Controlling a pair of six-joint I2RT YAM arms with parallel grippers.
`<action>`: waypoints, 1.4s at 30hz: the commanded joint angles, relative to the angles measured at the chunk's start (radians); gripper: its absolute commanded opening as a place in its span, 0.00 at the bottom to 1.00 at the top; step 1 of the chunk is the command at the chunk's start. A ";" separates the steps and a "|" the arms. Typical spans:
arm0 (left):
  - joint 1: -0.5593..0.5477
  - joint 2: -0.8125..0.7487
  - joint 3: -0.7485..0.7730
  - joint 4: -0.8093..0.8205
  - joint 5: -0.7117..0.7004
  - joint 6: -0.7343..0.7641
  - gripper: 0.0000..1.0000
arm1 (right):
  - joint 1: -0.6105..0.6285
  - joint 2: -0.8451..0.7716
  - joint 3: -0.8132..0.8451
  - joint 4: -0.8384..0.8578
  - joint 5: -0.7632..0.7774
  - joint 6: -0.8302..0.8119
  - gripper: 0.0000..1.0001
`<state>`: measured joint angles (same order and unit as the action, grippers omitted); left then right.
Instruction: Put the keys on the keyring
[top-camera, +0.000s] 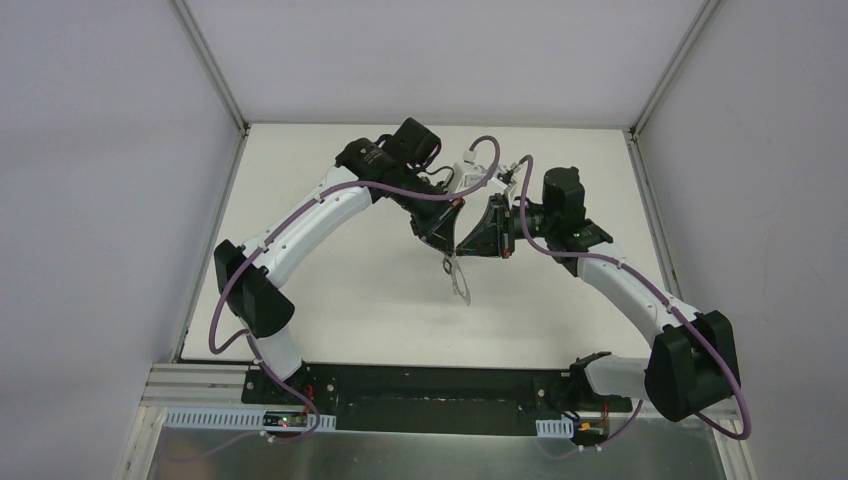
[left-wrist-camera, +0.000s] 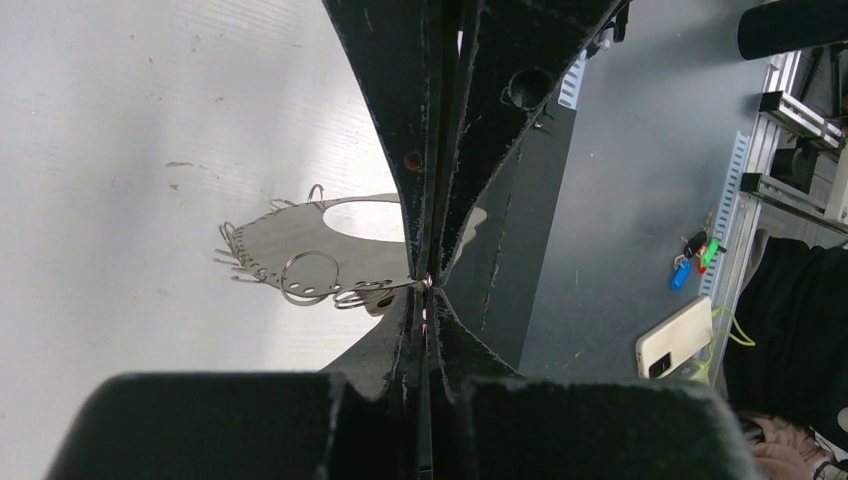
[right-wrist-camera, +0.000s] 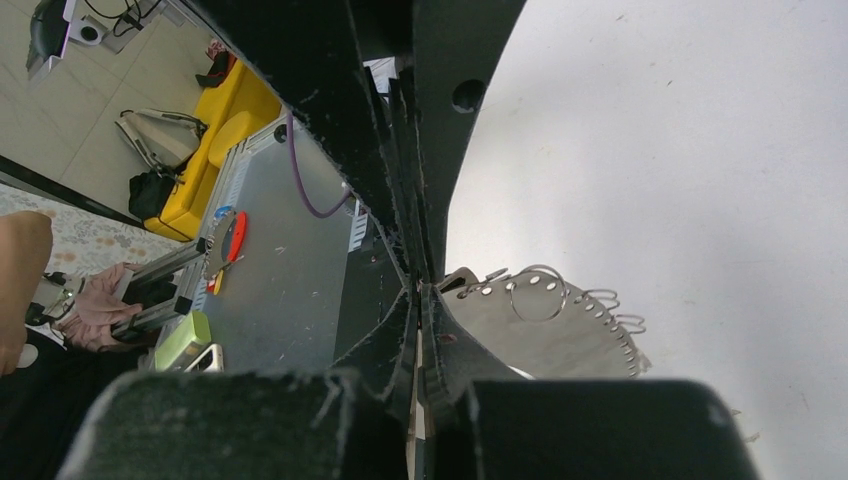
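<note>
Above the middle of the table my two grippers meet tip to tip. The keyring (top-camera: 459, 280) hangs just below them as a thin grey loop. In the wrist views the keyring (left-wrist-camera: 300, 235) (right-wrist-camera: 560, 330) is a flat grey piece with an oval opening. Small holes and wire rings run along its rim. My left gripper (left-wrist-camera: 425, 290) (top-camera: 452, 240) is shut, with a wire ring on the keyring's rim running into its tips. My right gripper (right-wrist-camera: 420, 290) (top-camera: 466, 246) is shut against the same edge. What its pads pinch is hidden. The keys are hidden.
The white table (top-camera: 350, 290) lies under the arms, with grey walls on three sides. Past the near edge are a metal rail (top-camera: 250, 418), a phone (left-wrist-camera: 680, 335) and small coloured tags (left-wrist-camera: 695, 262).
</note>
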<state>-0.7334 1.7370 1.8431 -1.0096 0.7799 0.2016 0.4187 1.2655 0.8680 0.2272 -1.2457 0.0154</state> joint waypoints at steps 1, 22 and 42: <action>0.006 -0.028 -0.021 0.045 0.019 0.046 0.03 | -0.003 -0.003 0.061 0.037 -0.022 0.037 0.00; 0.115 -0.140 -0.272 0.511 0.223 -0.264 0.25 | -0.051 0.017 -0.019 0.366 0.035 0.330 0.00; 0.136 -0.165 -0.297 0.528 0.259 -0.251 0.00 | -0.086 0.021 -0.037 0.380 0.042 0.322 0.00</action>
<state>-0.6132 1.6337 1.5547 -0.5175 1.0180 -0.0673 0.3443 1.2888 0.8356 0.5526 -1.1870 0.3317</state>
